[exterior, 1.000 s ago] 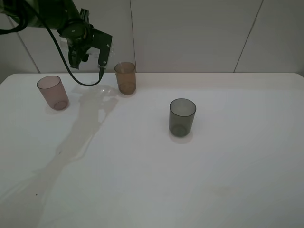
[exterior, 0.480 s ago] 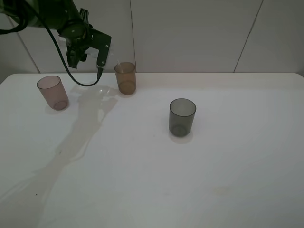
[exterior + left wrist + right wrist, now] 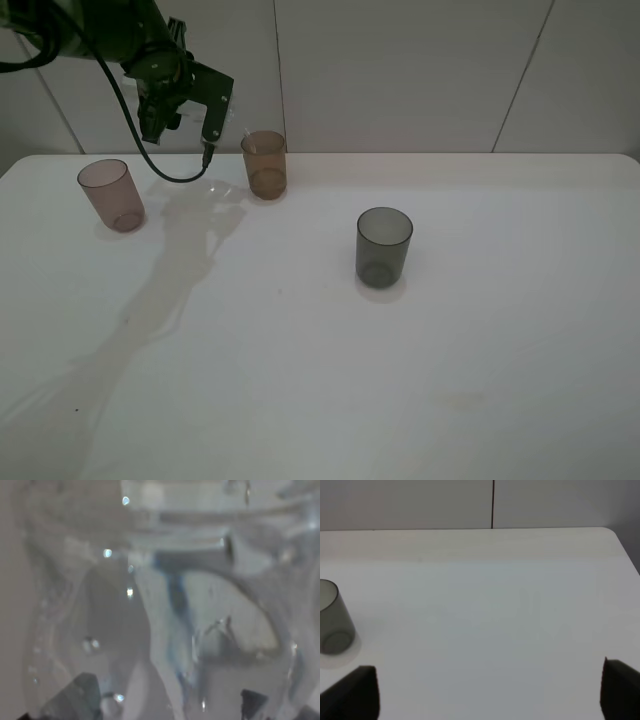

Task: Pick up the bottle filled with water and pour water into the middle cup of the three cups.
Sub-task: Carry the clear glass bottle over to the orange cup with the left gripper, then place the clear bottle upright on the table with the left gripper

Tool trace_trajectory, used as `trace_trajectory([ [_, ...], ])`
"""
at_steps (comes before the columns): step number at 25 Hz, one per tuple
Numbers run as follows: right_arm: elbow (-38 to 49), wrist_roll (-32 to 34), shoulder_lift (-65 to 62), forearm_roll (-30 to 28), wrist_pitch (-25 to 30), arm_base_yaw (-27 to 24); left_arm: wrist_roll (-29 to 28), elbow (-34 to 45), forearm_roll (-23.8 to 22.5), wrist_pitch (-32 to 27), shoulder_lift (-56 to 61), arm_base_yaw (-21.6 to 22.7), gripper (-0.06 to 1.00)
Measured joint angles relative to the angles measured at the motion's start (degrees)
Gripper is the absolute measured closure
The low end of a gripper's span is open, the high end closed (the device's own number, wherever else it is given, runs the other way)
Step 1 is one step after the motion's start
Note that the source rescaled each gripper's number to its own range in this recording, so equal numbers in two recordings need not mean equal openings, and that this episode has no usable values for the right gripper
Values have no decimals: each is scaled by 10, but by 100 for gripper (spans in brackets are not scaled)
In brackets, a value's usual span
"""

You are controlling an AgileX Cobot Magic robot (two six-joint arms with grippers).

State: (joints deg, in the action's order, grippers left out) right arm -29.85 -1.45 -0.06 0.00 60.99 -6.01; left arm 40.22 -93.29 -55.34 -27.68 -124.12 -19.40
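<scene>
Overhead, the pink cup point(image 3: 111, 194) stands far left and the grey cup point(image 3: 384, 247) near the middle of the table point(image 3: 480, 380), both well apart from the amber middle cup point(image 3: 264, 164) at the back. The left gripper point(image 3: 214, 128) hangs just above and left of that cup, its fingers pinched on the bottle point(image 3: 175, 605). The bottle seems to lean neck-first toward the cup's rim. Only the left wrist view shows its blurred clear body and neck threads. The right gripper point(image 3: 487, 692) shows only in its own wrist view, fingers spread wide.
</scene>
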Motion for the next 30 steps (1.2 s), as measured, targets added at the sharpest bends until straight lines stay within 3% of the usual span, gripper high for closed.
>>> trace_trajectory([
  [17, 0, 0, 0, 0, 0, 0, 0, 0, -14, -15, 0, -10, 93],
  [30, 0, 0, 0, 0, 0, 0, 0, 0, -56, -11, 0, -16, 93],
])
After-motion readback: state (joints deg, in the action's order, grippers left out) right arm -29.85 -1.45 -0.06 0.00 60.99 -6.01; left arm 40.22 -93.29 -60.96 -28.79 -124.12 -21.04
